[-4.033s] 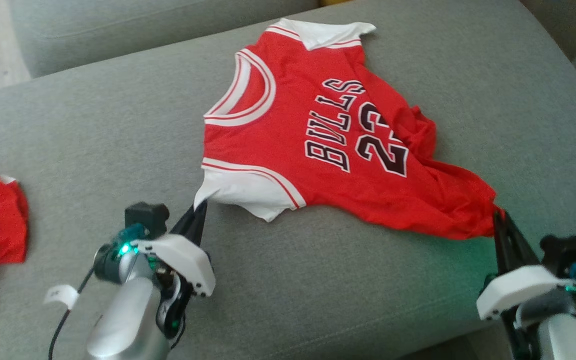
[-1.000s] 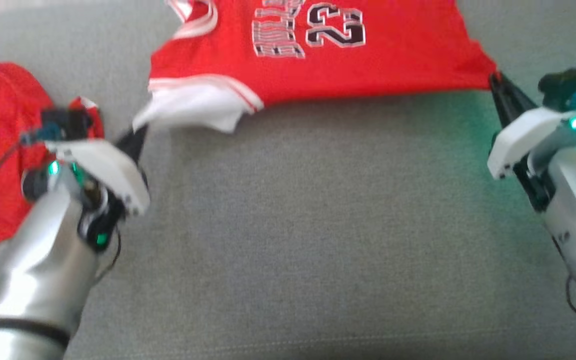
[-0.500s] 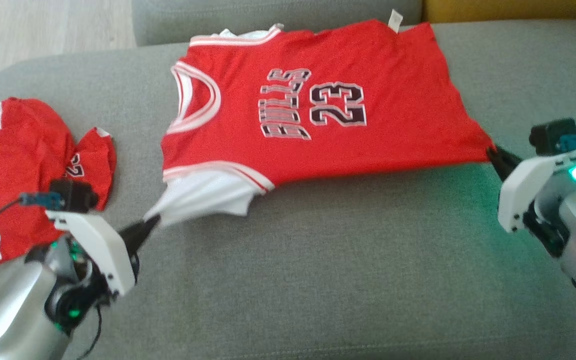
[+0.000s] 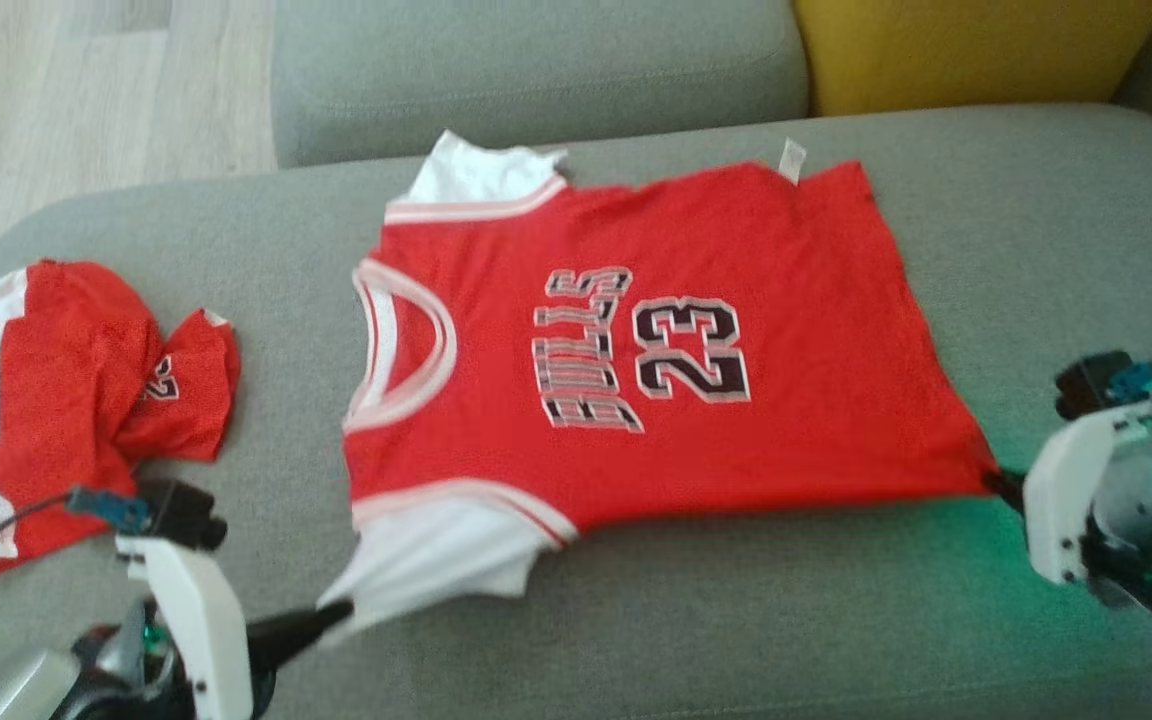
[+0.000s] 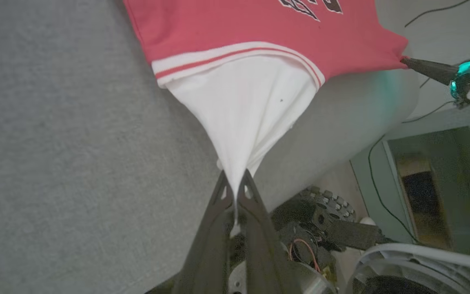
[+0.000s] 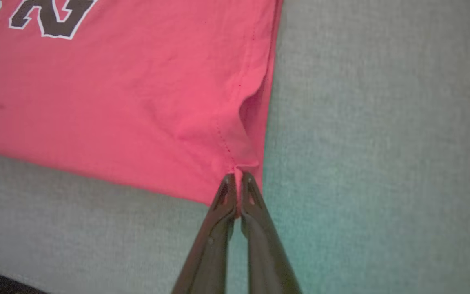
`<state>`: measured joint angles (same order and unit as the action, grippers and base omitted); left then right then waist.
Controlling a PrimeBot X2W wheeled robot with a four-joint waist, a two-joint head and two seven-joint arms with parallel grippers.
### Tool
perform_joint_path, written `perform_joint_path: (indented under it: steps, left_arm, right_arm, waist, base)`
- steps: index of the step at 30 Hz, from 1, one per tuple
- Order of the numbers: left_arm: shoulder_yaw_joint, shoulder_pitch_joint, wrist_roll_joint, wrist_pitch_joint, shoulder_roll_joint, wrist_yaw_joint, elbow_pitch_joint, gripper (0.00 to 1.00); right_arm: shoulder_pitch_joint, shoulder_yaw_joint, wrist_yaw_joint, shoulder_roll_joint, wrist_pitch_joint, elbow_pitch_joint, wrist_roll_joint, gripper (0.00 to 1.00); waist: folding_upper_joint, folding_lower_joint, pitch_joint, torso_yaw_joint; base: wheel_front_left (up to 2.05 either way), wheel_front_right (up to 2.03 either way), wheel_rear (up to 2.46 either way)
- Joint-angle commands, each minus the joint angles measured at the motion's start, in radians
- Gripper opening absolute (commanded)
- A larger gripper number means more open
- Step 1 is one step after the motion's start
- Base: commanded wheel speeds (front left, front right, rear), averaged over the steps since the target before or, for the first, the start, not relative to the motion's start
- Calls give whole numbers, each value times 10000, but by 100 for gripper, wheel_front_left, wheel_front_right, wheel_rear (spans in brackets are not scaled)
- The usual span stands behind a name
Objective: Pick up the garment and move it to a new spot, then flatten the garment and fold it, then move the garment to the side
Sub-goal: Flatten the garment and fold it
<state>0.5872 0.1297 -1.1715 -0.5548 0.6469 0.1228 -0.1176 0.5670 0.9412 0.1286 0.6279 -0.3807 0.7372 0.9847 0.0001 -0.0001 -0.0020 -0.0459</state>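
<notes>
1. The red jersey [image 4: 636,350] lies spread, print up, on the middle of the sofa cushion [image 4: 656,630], with its collar toward the robot's left and its hem toward the right.
2. The left jaws pinch the tip of the near white sleeve [image 4: 436,560]. The right jaws pinch the near hem corner [image 4: 971,470].
3. The long axis runs from one grip to the other, and the body lies beyond both.
4. There is bare cushion toward the robot, though its front edge looks close. A second red garment [image 4: 66,390] crowds the left.

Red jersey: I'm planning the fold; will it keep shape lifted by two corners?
Probably floppy: the jersey draws to a point at the left tool. Likely thin, light: its hem puckers at the right tool.
</notes>
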Motion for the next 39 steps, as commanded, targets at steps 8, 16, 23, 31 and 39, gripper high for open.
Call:
perform_joint_path:
  steps: [8, 16, 23, 31, 39]
  left_arm:
    - [-565, -458, -886, -767, 1265, -194, 1467, 0]
    - [-827, -661, -1023, -634, 1500, -373, 2148, 0]
    - [-1334, 63, -1118, -152, 1148, -393, 2281, 0]
    - [-1623, 1554, -1204, -75, 533, -463, 1999, 0]
    - [-1246, 2617, -596, -149, 62, -503, 1269, 0]
  right_arm:
    - [-654, 51, 21, 1206, -1561, -1091, 1075, 0]
    - [-843, -390, 21, 1596, -1880, -1805, 1163, 0]
    - [-537, -892, 21, 1448, -1644, -1937, 771, 0]
    - [106, -1390, 21, 952, -1242, -1660, 6, 0]
    - [800, -1492, 21, 304, -586, -1248, -838, 0]
  waist:
    - [-1, 1, -188, -90]
    - [-1, 1, -83, -127]
    - [-1, 1, 208, -112]
    - [-1, 1, 817, -104]
    - [-1, 1, 1438, -216]
  base:
    - [0, 0, 0]
    - [0, 0, 0]
    - [0, 0, 0]
    - [0, 0, 0]
    - [0, 0, 0]
